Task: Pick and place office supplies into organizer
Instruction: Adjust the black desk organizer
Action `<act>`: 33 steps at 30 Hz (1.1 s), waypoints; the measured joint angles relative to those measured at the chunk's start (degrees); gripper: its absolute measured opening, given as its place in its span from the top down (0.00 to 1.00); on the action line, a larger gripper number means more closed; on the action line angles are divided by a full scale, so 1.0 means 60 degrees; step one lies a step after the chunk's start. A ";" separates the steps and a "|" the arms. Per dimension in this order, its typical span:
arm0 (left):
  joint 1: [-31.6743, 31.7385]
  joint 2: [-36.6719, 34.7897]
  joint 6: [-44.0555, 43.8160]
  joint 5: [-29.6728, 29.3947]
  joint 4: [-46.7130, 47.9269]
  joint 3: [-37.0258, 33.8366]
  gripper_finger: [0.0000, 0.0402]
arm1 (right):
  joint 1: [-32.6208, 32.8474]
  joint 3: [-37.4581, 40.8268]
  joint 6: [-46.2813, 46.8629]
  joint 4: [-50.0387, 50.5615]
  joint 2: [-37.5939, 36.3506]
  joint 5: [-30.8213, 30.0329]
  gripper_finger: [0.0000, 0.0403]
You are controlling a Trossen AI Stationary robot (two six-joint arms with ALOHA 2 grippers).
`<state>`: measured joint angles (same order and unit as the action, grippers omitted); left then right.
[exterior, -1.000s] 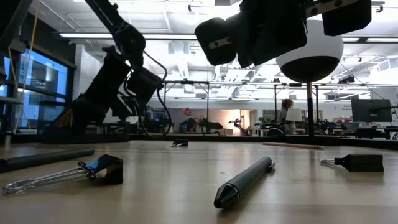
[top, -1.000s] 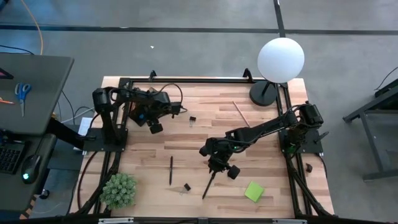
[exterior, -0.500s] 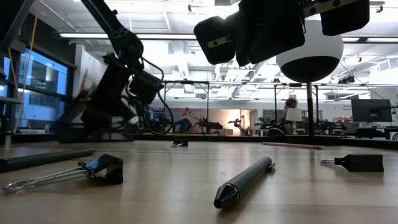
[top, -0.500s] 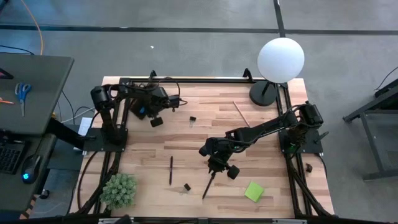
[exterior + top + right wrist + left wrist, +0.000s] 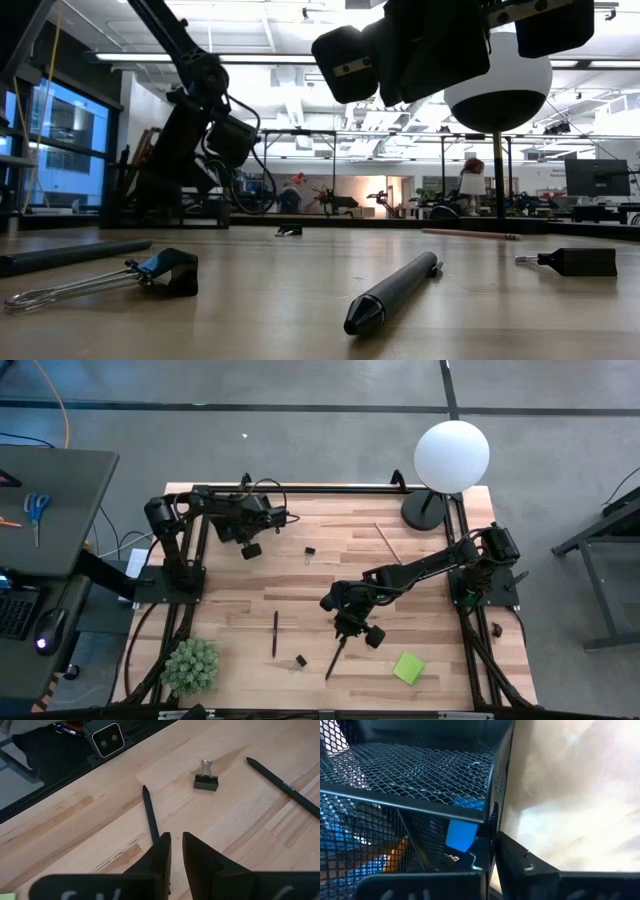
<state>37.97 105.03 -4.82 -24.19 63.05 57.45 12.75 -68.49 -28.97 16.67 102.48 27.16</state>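
If the right hand [image 5: 171,851] pinches a black pen [image 5: 150,815] lying near the binder clip [image 5: 206,781], a shallow grip may drop it; left hand [image 5: 492,865] closed at the organizer [image 5: 420,775].

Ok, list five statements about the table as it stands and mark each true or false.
1. A green sticky-note pad lies on the table. True.
2. A blue eraser sits inside the mesh organizer. True.
3. The right claw holds a binder clip. False: the clip lies apart from it.
4. The black pen stands upright. False: it lies flat.
5. The left claw is wide open. False: it is shut, at the organizer's wall.
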 joint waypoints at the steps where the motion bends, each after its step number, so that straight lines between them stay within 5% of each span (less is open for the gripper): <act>1: 0.0000 0.0004 -0.0132 0.0104 0.0112 -0.0004 0.99 | 0.0000 0.0000 0.0000 0.0000 0.0000 0.0000 0.90; 11: 0.0202 0.0011 -0.0596 0.0929 0.0539 0.0003 1.00 | 0.0000 0.0000 -0.0083 -0.0033 0.0000 0.0000 0.90; 28: 0.2108 0.0059 -0.0370 0.2533 0.0706 0.1127 1.00 | -0.0004 0.0000 -0.0106 0.0019 0.0000 0.0000 0.90; 33: 0.2319 0.0048 0.0161 0.2214 0.0677 0.1136 1.00 | -0.0004 0.0000 -0.0106 0.0120 0.0000 0.0000 0.91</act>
<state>51.89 105.32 -3.85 -10.91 67.11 64.27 12.73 -68.49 -29.61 17.39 102.48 27.16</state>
